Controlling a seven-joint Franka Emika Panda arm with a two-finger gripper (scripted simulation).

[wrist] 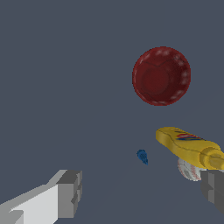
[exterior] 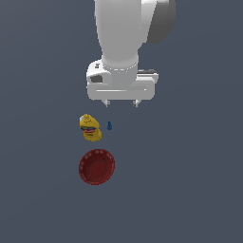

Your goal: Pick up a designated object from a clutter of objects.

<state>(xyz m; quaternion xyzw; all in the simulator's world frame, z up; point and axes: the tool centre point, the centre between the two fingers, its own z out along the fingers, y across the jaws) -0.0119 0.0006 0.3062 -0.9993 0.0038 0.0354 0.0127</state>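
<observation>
The white arm point(exterior: 121, 33) points straight down. Its gripper point(exterior: 122, 102) is wide open and holds nothing. The two short fingers point(exterior: 107, 102) stick out below the hand.

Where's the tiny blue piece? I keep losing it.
In the exterior view, the blue piece lies just right of the yellow bottle, below the open gripper.

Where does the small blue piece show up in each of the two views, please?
Exterior view: the blue piece lies near the picture's middle, just to the exterior view's right of the yellow bottle, below the hand.
Wrist view: the blue piece lies between the hand's fingers, beside the bottle.
Shared landmark: the red bowl, lying beyond the bottle from the hand.
</observation>
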